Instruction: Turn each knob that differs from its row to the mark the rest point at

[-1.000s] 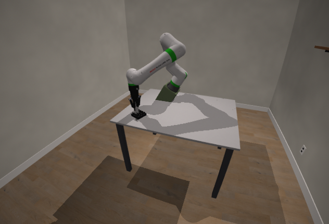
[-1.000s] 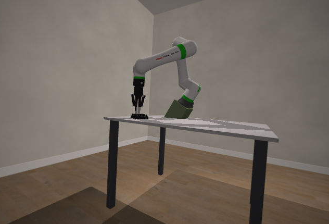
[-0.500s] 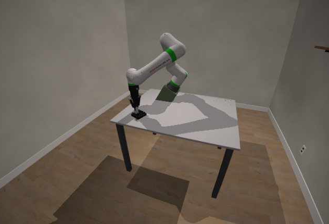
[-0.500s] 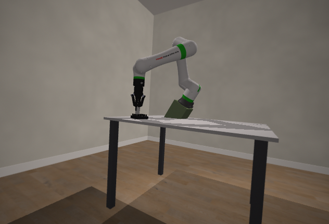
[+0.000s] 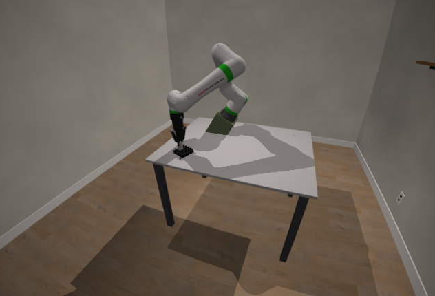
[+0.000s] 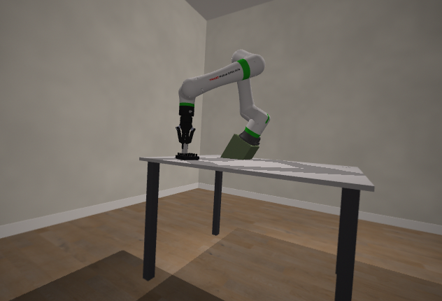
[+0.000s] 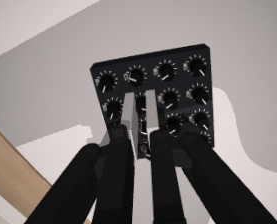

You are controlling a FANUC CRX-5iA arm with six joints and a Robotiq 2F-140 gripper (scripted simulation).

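The black knob box (image 5: 183, 155) (image 6: 191, 158) (image 7: 151, 55) stands on the table. In the wrist view its printed names are left of the knobs, so row A is the right column and knob 1 is at the top. My gripper (image 5: 180, 145) (image 6: 184, 150) (image 7: 141, 104) points down and is shut on knob C2 (image 7: 141, 103), its pads on either side. Knob C1 (image 7: 136, 77) points left; the visible part of knob C3's line (image 7: 144, 131) runs downward. Row A knobs in view point lower right, row B knobs lower left, D1 and D2 mostly downward. The fingers hide D3, D4, B4 and much of C4.
The table (image 5: 239, 150) (image 6: 257, 166) carries the arm's green slanted base (image 5: 219, 124) (image 6: 240, 147) behind the box. The box is near the table's left end. Neighbouring knobs B2 (image 7: 170, 99) and D2 (image 7: 113, 108) stand close beside the fingers.
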